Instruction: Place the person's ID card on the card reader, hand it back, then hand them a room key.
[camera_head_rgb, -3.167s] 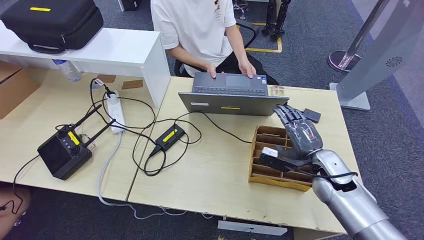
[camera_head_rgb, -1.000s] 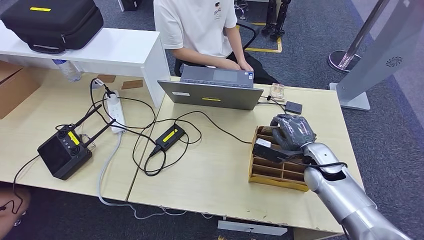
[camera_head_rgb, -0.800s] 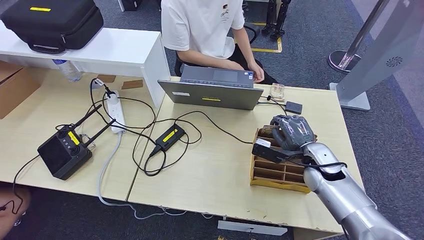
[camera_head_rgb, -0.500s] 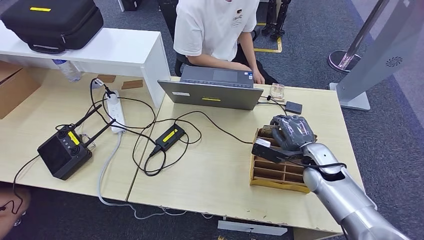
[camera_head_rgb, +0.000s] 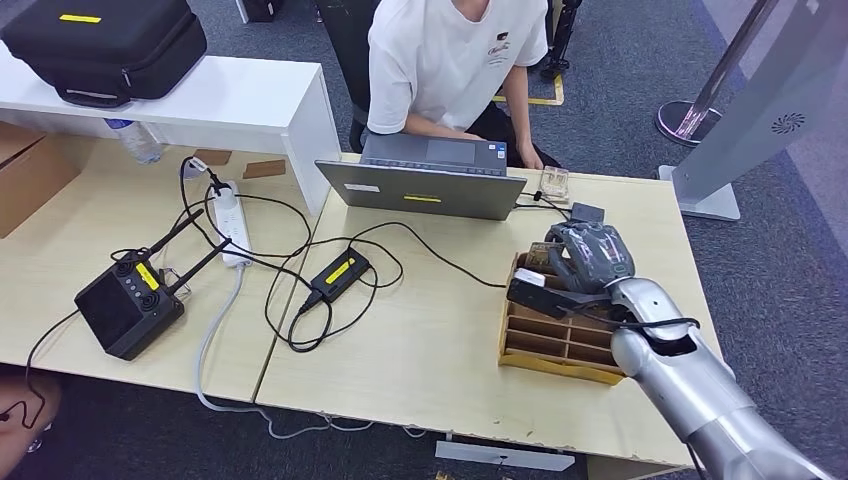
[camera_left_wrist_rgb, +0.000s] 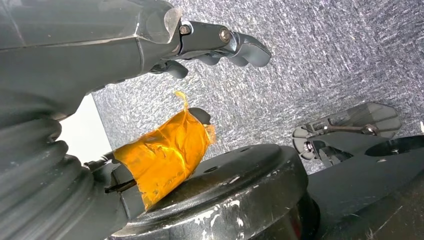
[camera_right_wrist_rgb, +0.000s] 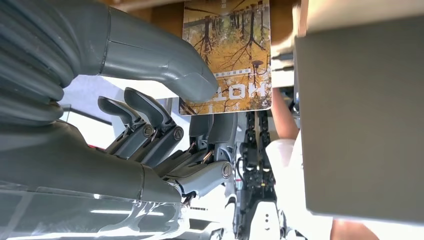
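Pale wooden desks (camera_head_rgb: 420, 330) run across my view, with a person (camera_head_rgb: 455, 60) in a white shirt seated at twelve o'clock behind an open grey laptop (camera_head_rgb: 425, 180). At about four o'clock on the desk stands the wooden divided card rack (camera_head_rgb: 555, 345), and my right hand (camera_head_rgb: 590, 258) sits over its far end, fingers (camera_head_rgb: 575, 240) curled inward. From my right wrist I see my thumb (camera_right_wrist_rgb: 165, 67) pressing a room key card (camera_right_wrist_rgb: 230, 55) (autumn trees and hotel lettering printed on it) against my curled fingers, so I am pinching it, just above the rack. At roughly one o'clock from that hand lies the small dark card reader (camera_head_rgb: 587, 212), apart from it. My left hand (camera_left_wrist_rgb: 150, 45) hangs over grey carpet (camera_left_wrist_rgb: 325, 60), fingers loosely bent and apart, holding nothing.
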